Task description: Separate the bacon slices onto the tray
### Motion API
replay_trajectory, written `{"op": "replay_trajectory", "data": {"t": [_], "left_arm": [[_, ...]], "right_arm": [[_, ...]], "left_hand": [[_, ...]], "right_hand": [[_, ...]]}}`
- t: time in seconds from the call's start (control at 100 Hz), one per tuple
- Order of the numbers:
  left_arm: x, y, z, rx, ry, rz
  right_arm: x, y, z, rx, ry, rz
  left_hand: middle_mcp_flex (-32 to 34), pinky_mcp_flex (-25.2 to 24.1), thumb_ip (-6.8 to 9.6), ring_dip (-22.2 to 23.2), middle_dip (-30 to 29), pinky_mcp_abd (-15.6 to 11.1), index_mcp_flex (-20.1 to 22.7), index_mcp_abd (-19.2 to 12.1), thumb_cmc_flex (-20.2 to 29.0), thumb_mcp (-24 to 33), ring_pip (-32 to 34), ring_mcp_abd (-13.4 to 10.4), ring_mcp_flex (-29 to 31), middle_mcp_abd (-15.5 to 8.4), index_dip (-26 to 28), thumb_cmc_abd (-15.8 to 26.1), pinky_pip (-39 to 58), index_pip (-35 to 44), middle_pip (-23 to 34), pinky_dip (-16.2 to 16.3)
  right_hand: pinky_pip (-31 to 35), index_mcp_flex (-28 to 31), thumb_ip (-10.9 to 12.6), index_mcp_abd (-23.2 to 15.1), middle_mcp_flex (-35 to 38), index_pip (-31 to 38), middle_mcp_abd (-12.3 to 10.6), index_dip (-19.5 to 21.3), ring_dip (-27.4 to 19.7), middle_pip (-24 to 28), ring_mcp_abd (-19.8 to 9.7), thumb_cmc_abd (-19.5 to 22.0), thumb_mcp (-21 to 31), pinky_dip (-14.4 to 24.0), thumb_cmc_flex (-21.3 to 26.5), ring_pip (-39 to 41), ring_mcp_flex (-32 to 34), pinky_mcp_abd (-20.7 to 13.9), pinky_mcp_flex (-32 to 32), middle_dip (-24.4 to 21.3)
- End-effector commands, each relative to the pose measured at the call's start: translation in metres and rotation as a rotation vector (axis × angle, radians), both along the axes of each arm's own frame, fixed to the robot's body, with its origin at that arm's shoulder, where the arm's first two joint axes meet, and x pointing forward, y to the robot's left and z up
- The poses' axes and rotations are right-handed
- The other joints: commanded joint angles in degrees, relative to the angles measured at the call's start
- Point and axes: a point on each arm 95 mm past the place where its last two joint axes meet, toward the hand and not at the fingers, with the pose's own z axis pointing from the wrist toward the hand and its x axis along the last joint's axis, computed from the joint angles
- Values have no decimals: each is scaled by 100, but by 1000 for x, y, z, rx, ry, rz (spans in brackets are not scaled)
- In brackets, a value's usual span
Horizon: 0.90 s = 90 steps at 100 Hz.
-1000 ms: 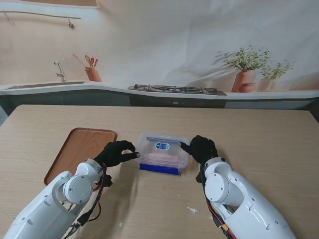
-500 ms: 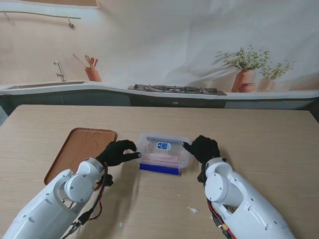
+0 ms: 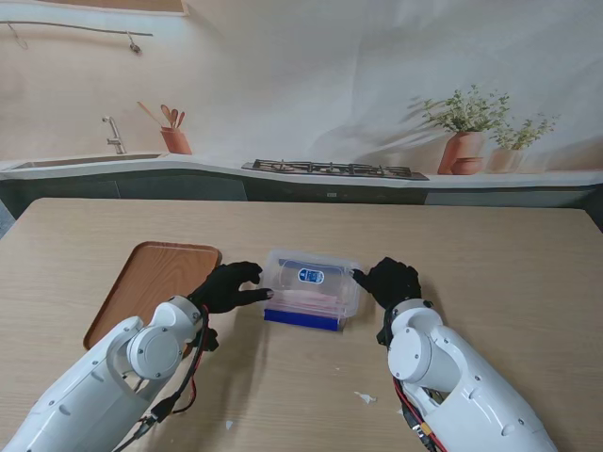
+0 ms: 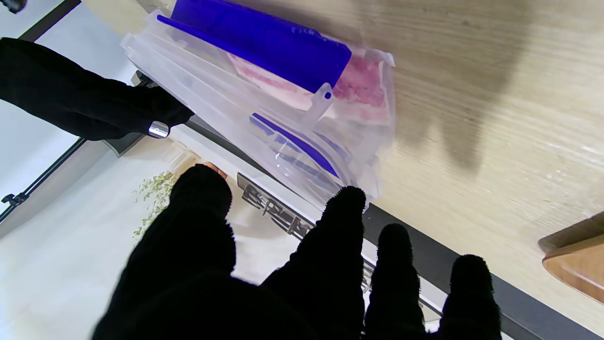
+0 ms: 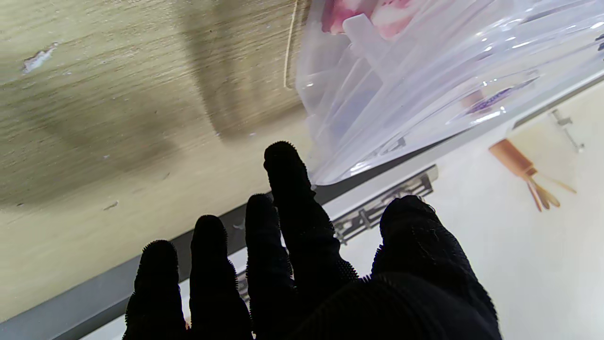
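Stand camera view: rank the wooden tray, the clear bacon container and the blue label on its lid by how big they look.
1. wooden tray, largest
2. clear bacon container; farther from me than the tray's near end, so the gap is unsure
3. blue label, smallest by far

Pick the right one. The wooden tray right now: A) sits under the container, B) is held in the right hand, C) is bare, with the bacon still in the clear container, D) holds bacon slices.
C: the wooden tray shows only bare wood, while pink bacon lies inside the clear container between both hands.
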Motion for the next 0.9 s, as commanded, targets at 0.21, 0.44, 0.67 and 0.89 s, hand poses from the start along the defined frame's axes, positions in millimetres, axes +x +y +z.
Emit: {"op": "replay_trajectory", "data": {"t": [0.21, 0.44, 0.67, 0.89], "left_arm": [[-14, -14, -17, 28, 56, -47], [-14, -13, -12, 31, -20, -53], [-13, -13, -11, 58, -52, -81], [-12, -10, -10, 87, -74, -69]], "right_arm": [[-4, -3, -3, -29, 7, -17], [-5, -8, -1, -44, -12, -25], [-4, -10, -2, -50, -16, -24], [-3, -9, -5, -47, 0, -30]], "left_hand": [[-59, -36, 174, -31, -37, -154, 213, -2004, 182, -127, -41, -108, -206, -453, 81, 209, -362, 119, -31, 277], [135, 27, 185, 86, 3, -85, 454, -1916, 166, -96, 110, -1, -62, -378, 113, 163, -378, 203, 51, 402], [242, 72, 186, 132, 29, -34, 515, -1924, 139, -53, 190, 47, 56, -376, 132, 156, -404, 240, 94, 469], [363, 39, 184, 220, 74, -8, 614, -1791, 109, -18, 319, 128, 156, -290, 205, 123, -445, 375, 169, 516]], "right_hand": [[89, 12, 421, -73, -53, 46, 158, 116, -32, 3, 107, 100, -49, 169, 298, -24, -11, 12, -71, -6], [92, 1, 426, -87, -51, 46, 169, 136, -30, 10, 119, 90, -46, 177, 314, -17, -13, 15, -72, -5], [97, -23, 428, -100, -43, 37, 178, 154, -26, 14, 127, 83, -45, 182, 322, -6, 0, 17, -56, -4], [98, -40, 429, -47, -35, 8, 167, 153, -25, 28, 144, 63, -44, 182, 335, 0, 22, 25, -43, 2]]}}
